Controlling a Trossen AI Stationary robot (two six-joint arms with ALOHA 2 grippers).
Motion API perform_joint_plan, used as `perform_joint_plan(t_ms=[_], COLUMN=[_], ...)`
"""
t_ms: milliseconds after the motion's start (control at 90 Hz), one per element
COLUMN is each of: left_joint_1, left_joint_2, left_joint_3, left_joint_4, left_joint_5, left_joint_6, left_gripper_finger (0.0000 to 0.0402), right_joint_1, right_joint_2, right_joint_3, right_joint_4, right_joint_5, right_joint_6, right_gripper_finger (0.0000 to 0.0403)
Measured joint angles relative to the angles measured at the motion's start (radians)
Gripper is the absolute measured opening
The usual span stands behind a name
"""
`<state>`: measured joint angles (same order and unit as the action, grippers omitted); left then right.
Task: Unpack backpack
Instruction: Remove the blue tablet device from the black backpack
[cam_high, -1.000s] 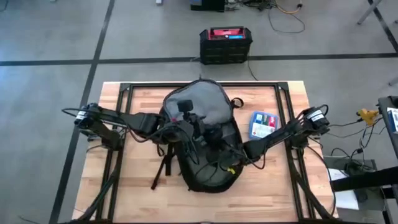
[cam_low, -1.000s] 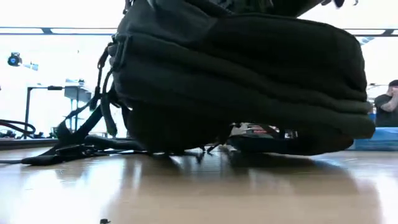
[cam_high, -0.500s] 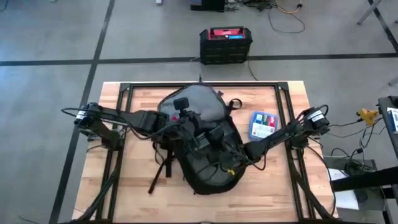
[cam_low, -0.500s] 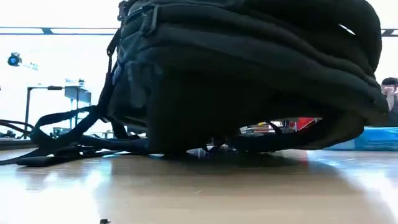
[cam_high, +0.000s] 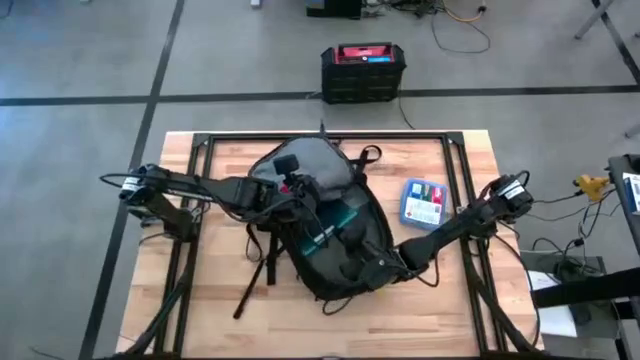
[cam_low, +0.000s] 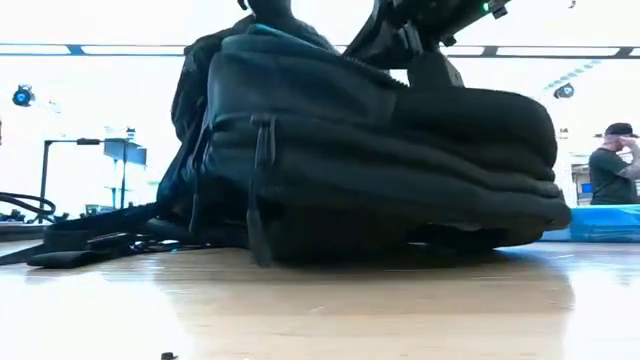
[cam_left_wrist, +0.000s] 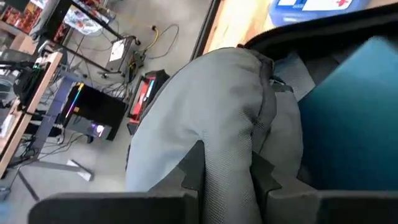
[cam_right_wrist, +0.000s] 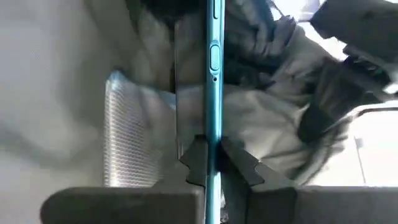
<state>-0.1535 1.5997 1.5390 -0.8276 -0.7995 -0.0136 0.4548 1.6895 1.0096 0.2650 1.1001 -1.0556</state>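
Left arm reached in from worktop's left edge toward centre. Left gripper sat at the backpack's far, opened end, its fingers pinched tight on a fold of the grey lining; in the high view that gripper held the flap up and back from the opening.

Backpack lay mid-worktop, roughly between both arms, w/ loose black straps trailing off its left side toward the near edge. In low view the backpack filled most of the frame, resting flat on the wood, straps spread to the left.

A flat teal item showed inside the open top; left wrist view caught it as a broad teal surface beside the lining.

Right arm came in from the right edge, right gripper over the backpack's near-right part. Right wrist view showed that gripper closed on the thin edge of the teal item, lining bunched all round it.

Right of the backpack, well apart, a blue-and-white packet lay on the wood. Beyond the worktop, on the floor, stood a black box w/ red top. A person was visible far right in low view.
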Motion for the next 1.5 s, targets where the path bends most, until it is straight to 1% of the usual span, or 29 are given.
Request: perform_joint_plan(t_ms=[133, 311, 456, 544, 633, 767, 911, 1056, 1133, 1211, 1333, 1500], left_joint_1=[0.005, 0.006, 0.010, 0.022, 0.038, 0.053, 0.053, 0.053, 0.051, 0.041, 0.027, 0.025], left_joint_2=[0.000, 0.000, -0.012, -0.035, -0.068, -0.125, -0.191, -0.251, -0.279, -0.303, -0.328, -0.341], left_joint_3=[-0.023, -0.029, -0.062, -0.115, -0.195, -0.336, -0.454, -0.541, -0.582, -0.631, -0.699, -0.764], left_joint_4=[-0.002, -0.016, -0.018, -0.016, -0.006, 0.069, 0.154, 0.167, 0.170, 0.199, 0.251, 0.324], left_joint_5=[-0.007, -0.008, -0.031, -0.046, -0.053, -0.064, -0.058, -0.046, -0.013, 0.018, 0.024, 0.041], left_joint_6=[-0.006, -0.006, -0.007, -0.036, -0.073, -0.097, -0.117, -0.193, -0.237, -0.265, -0.293, -0.313], left_gripper_finger=[0.0038, 0.0038, 0.0038, 0.0038, 0.0038, 0.0038, 0.0038, 0.0038, 0.0038, 0.0038, 0.0038, 0.0038], right_joint_1=[-0.006, -0.008, -0.017, -0.028, -0.039, -0.056, -0.073, -0.070, -0.064, -0.065, -0.066, -0.071], right_joint_2=[-0.008, -0.021, -0.022, -0.040, -0.082, -0.177, -0.283, -0.379, -0.411, -0.425, -0.423, -0.400], right_joint_3=[0.000, 0.000, 0.000, 0.000, 0.000, 0.000, 0.000, 0.000, 0.000, 0.000, 0.000, 0.000], right_joint_4=[-0.009, -0.035, -0.144, -0.245, -0.334, -0.453, -0.622, -0.811, -0.943, -1.066, -1.271, -1.498], right_joint_5=[-0.004, -0.052, -0.061, -0.068, -0.072, -0.128, -0.143, -0.141, -0.139, -0.141, -0.144, -0.212], right_joint_6=[0.035, 0.109, 0.194, 0.278, 0.364, 0.500, 0.641, 0.764, 0.830, 0.933, 1.102, 1.347], right_gripper_finger=[0.0006, 0.0006, 0.0006, 0.0006, 0.0006, 0.0006, 0.0006, 0.0006, 0.0006, 0.0006, 0.0006, 0.0006])
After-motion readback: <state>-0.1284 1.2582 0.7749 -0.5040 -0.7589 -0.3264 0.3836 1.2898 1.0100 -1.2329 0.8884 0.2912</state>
